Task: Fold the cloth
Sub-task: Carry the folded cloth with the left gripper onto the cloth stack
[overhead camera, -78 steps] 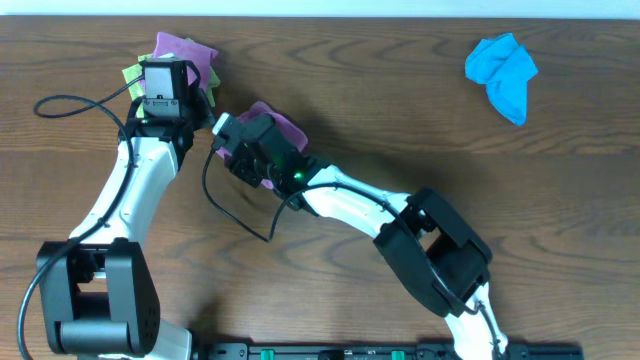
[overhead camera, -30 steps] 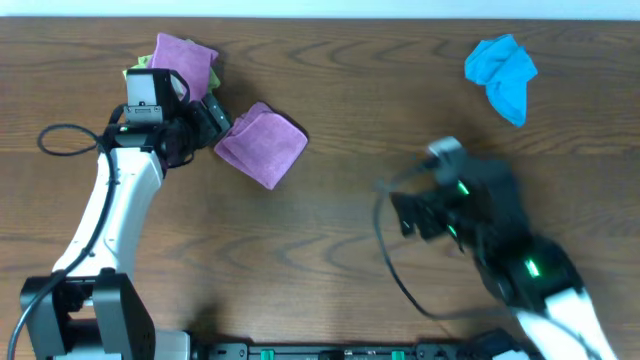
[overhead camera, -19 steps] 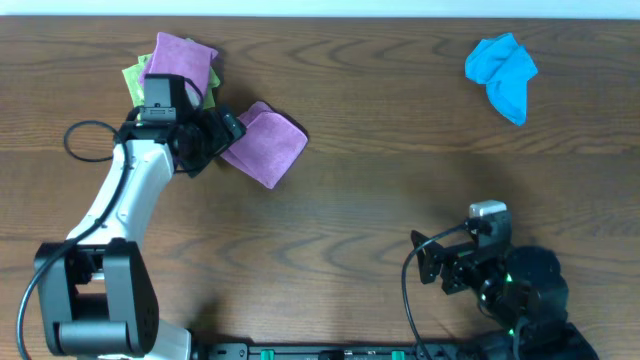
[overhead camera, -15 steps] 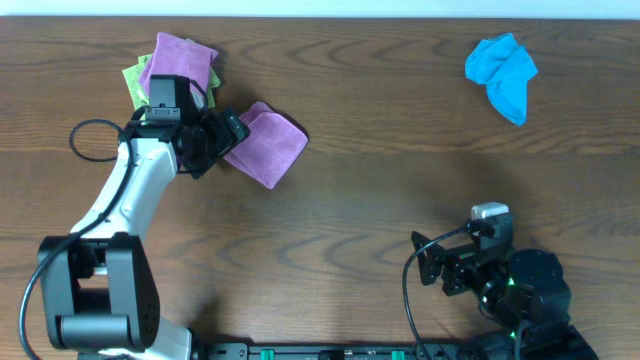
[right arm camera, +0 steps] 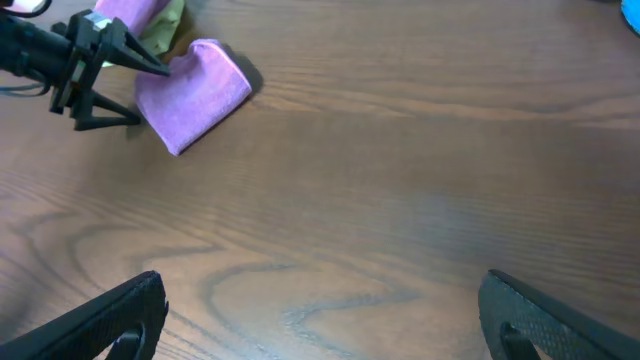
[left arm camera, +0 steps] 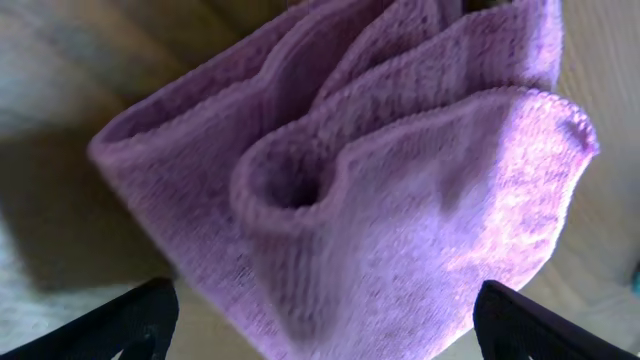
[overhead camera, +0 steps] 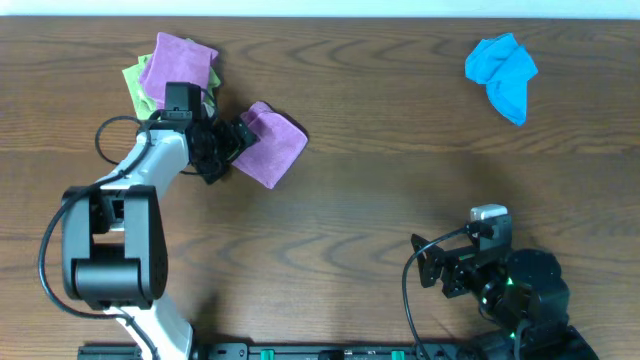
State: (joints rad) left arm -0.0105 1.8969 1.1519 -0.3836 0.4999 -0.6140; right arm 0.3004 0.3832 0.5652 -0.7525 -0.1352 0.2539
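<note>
Since the folded cloth [overhead camera: 272,148] lies just ahead of the left claw [overhead camera: 230,150], that claw is held spread, probably for gripping an edge; the right claw [overhead camera: 428,262], also spread, is held well away.

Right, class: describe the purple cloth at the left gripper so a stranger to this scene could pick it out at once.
Start on the wooden table's left half, where the left gripper points. The folded purple cloth lies at its fingertips, alone on bare wood. The other purple cloth sits on a green one, and the blue cloth lies crumpled far right.
</note>
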